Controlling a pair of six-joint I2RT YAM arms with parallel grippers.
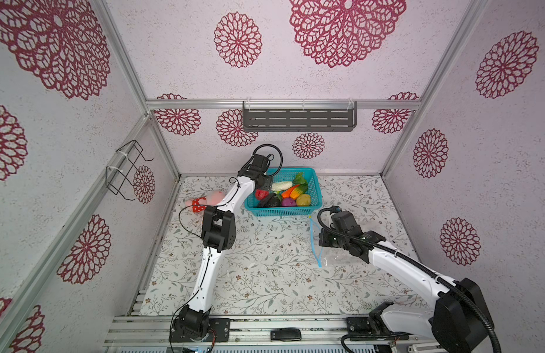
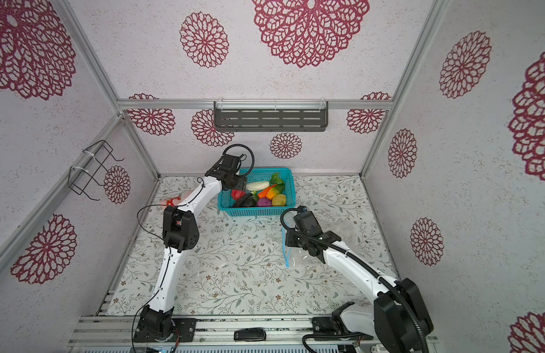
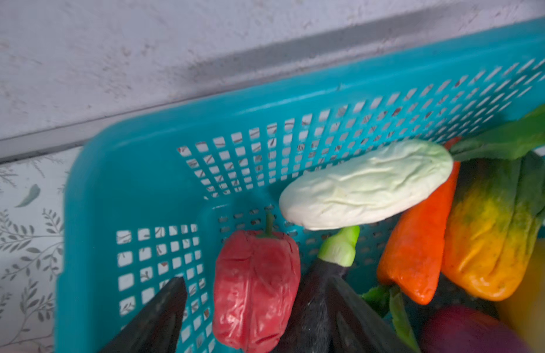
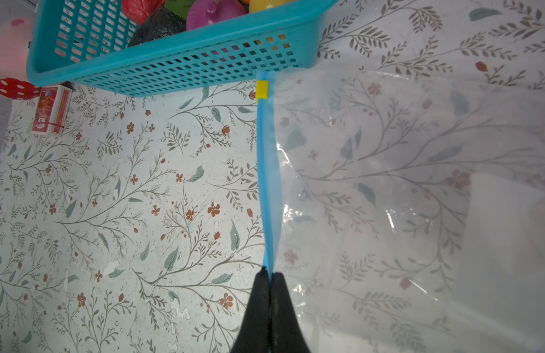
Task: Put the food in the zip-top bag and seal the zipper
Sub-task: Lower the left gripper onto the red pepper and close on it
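Note:
The food lies in a teal mesh basket (image 1: 314, 174) at the back of the table: red pepper (image 3: 256, 290), napa cabbage (image 3: 366, 186), carrot (image 3: 417, 244), dark eggplant (image 3: 320, 284), purple onion (image 3: 466, 330) and yellow potato (image 1: 303, 200). My left gripper (image 3: 256, 279) hangs open inside the basket, its fingers on either side of the red pepper, which still lies on the basket floor. The clear zip-top bag (image 4: 402, 183) is to the right of the basket. My right gripper (image 4: 269, 273) is shut on its blue zipper (image 4: 266, 171), which has a yellow slider (image 4: 261, 89) at its far end.
A pink plush toy (image 1: 204, 200) in a red dotted dress lies left of the basket, partly behind the left arm. A small red box (image 4: 51, 110) sits near it. A grey shelf (image 1: 298, 117) hangs on the back wall and a wire rack (image 1: 124, 171) on the left wall.

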